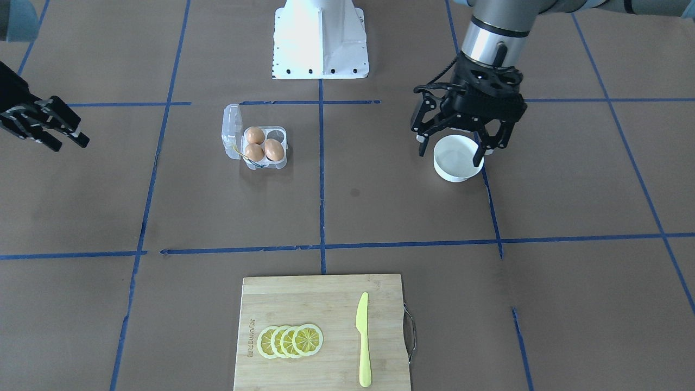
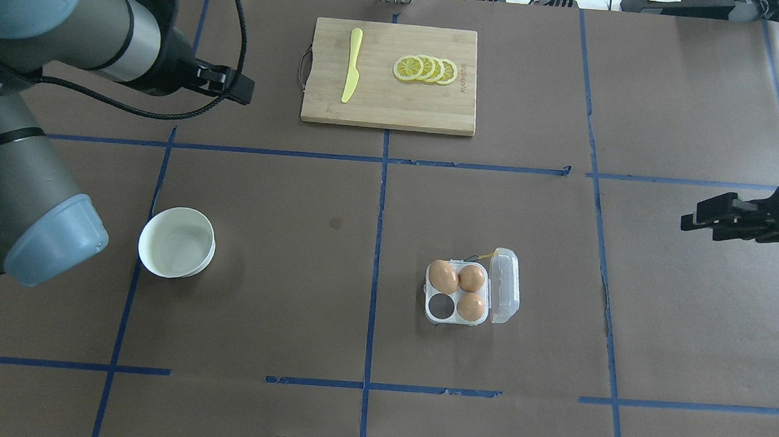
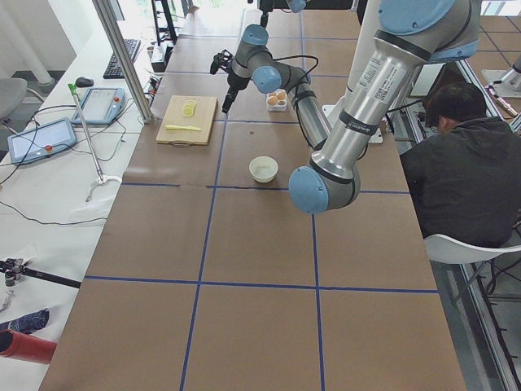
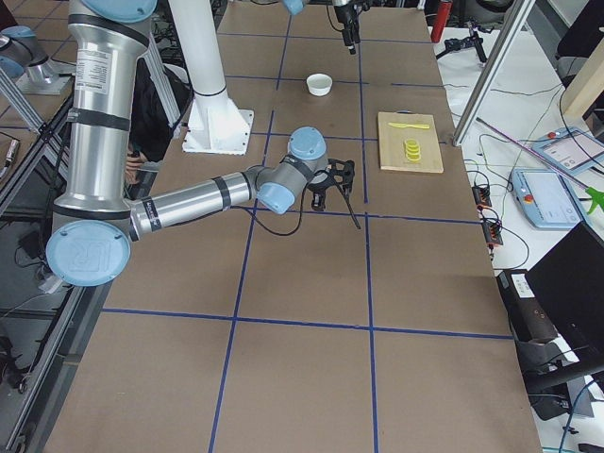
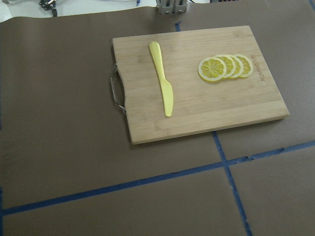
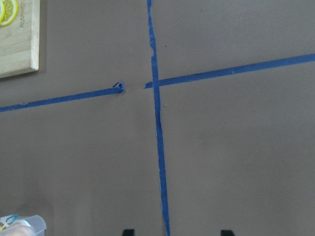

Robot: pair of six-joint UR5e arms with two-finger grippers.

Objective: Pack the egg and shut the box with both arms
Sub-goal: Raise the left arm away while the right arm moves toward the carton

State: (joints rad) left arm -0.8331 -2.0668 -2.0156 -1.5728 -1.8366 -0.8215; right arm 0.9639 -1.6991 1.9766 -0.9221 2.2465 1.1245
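The clear box (image 1: 255, 145) lies open on the table with its lid (image 1: 231, 130) standing up on its edge. Three orange-brown eggs fill three cups; one of them is this egg (image 1: 273, 149). The fourth cup (image 2: 440, 306) is empty. The box (image 2: 470, 293) also shows in the overhead view. My left gripper (image 1: 450, 155) is open and empty. It hangs high over the table, far from the box. My right gripper (image 1: 54, 127) is open and empty, out to the side of the box. Its fingertips (image 6: 128, 231) show apart in the right wrist view.
The white bowl (image 2: 177, 241) looks empty. A bamboo cutting board (image 2: 389, 112) at the table's far side carries lemon slices (image 2: 426, 69) and a yellow knife (image 2: 352, 65). The white pedestal base (image 1: 320, 41) stands on the robot's side of the box. A seated person (image 3: 460, 163) shows in the left side view.
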